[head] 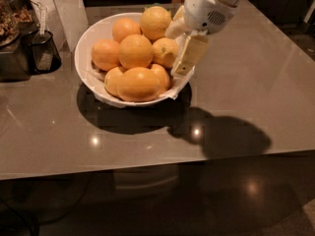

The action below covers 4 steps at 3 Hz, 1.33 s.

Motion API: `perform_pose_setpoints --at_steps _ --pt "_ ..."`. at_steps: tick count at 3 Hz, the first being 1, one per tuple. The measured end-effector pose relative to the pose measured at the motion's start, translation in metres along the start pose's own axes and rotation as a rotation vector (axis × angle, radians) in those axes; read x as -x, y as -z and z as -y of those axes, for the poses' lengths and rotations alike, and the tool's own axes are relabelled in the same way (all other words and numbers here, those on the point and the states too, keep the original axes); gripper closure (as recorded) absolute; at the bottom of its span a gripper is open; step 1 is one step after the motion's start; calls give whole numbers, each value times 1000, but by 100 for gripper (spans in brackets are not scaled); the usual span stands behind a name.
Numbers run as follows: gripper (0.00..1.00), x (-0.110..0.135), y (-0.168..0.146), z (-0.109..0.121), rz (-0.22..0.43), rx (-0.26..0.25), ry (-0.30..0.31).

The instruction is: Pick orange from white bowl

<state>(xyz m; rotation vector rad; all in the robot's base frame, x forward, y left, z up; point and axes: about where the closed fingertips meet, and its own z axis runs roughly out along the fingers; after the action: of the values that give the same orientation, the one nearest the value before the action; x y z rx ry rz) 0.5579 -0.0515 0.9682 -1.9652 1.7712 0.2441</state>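
Observation:
The white bowl (pixel 86 50) stands on the grey table toward the back left and holds several oranges piled up (pixel 135 50). A small orange (pixel 164 51) lies at the bowl's right side. My gripper (pixel 180 47) reaches down from the upper right on a white arm. It hangs over the bowl's right rim, right beside the small orange. Its cream fingers (pixel 188 54) are apart and hold nothing. One finger points down along the inside of the rim.
A dark cup-like holder (pixel 43 50) and a dark appliance (pixel 12 58) stand to the left of the bowl. A white upright post (pixel 66 9) is behind it. The table's front edge (pixel 147 166) runs across the lower part of the view.

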Motion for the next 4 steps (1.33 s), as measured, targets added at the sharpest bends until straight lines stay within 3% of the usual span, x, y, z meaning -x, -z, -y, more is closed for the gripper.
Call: perform_pose_setpoints --at_steps 1,2,4 --pt "25 22 -10 23 31 9 59" --pt "27 39 -25 40 76 21 96" --pt "32 62 -55 58 188 29 105"
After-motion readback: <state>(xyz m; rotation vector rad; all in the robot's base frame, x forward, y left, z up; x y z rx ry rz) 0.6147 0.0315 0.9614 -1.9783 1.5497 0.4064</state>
